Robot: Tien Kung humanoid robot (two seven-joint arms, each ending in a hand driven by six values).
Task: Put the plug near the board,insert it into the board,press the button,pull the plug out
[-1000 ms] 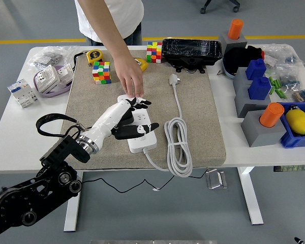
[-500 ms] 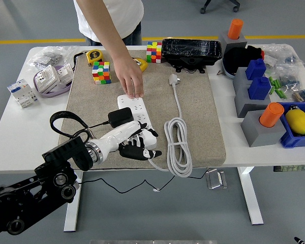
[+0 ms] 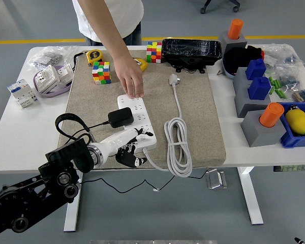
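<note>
Table: white, carrying a tan mat in the middle and clutter along both sides.
Person: standing at the far side, one hand reaching down – its fingertips are pressing on the far end of the board.
Left arm: coming in from the lower left corner, black, with a white forearm.
Board: a white power strip lying lengthwise on the mat, its white cable coiling just to its right (the cable's own plug is lying further back).
Left hand: resting at the board's near end, its fingers loosely curled and holding nothing.
Plug: a black adapter sitting on the board's left edge – whether it is seated in a socket cannot be told – trailing a thin black wire.
</note>
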